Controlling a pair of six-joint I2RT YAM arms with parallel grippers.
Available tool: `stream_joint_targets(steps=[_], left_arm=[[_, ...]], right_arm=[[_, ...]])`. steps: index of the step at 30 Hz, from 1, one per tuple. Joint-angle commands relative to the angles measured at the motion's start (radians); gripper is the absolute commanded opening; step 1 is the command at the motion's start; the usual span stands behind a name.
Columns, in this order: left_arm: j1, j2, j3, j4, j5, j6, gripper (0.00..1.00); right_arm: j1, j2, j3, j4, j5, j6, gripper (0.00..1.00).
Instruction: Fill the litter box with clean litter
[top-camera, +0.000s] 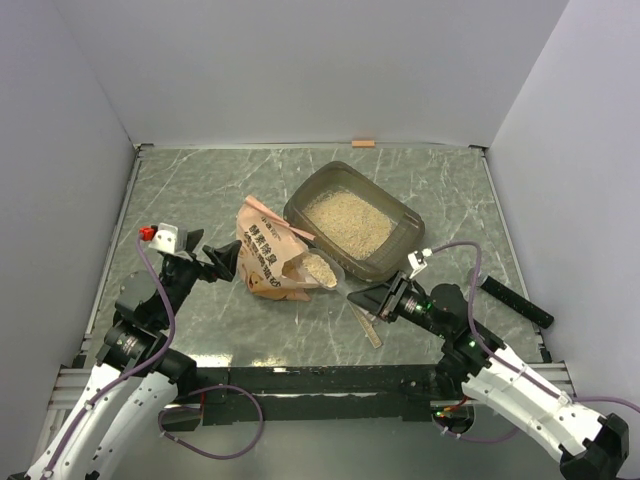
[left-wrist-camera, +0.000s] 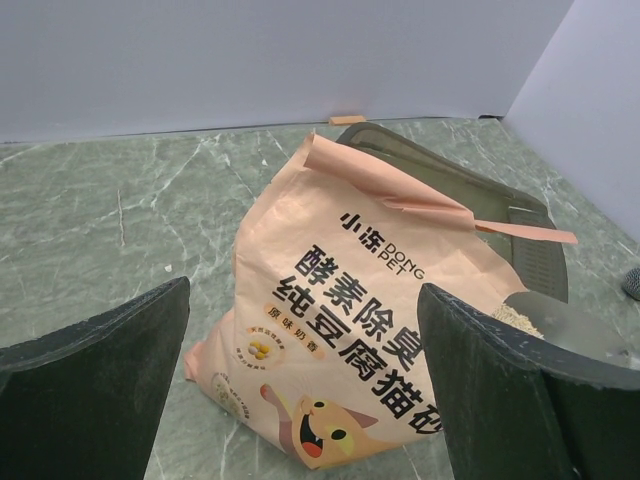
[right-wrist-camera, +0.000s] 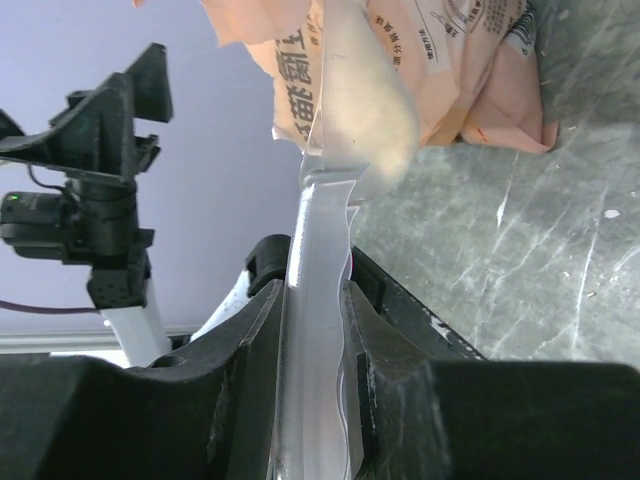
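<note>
We see right tool clamping loaded scoop; left tool wide open, empty. Carry it level to the litter box.

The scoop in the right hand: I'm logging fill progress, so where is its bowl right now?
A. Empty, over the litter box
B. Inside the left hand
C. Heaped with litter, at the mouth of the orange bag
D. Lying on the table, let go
C: the right hand grips the scoop by its handle, and the bowl, heaped with pale litter, sits at the open mouth of the orange bag, short of the litter box.
</note>
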Motion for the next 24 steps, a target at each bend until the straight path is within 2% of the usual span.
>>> stream_joint_targets(steps=[1, 6, 13, 24], left_arm=[[-0.003, -0.007, 0.022, 0.046, -0.015, -0.007, 0.99], [-0.003, -0.004, 0.023, 0.043, -0.013, -0.006, 0.99], [-0.003, -0.001, 0.025, 0.038, -0.010, -0.004, 0.99], [-0.003, -0.004, 0.025, 0.044, 0.005, -0.006, 0.99]], right_arm=[[-0.003, -0.057, 0.005, -0.014, 0.029, 0.048, 0.00], [-0.005, -0.091, 0.025, -0.070, 0.080, 0.074, 0.00], [-0.005, -0.103, 0.044, -0.054, 0.192, 0.106, 0.00], [-0.005, -0.052, 0.093, -0.074, 0.467, 0.140, 0.00]])
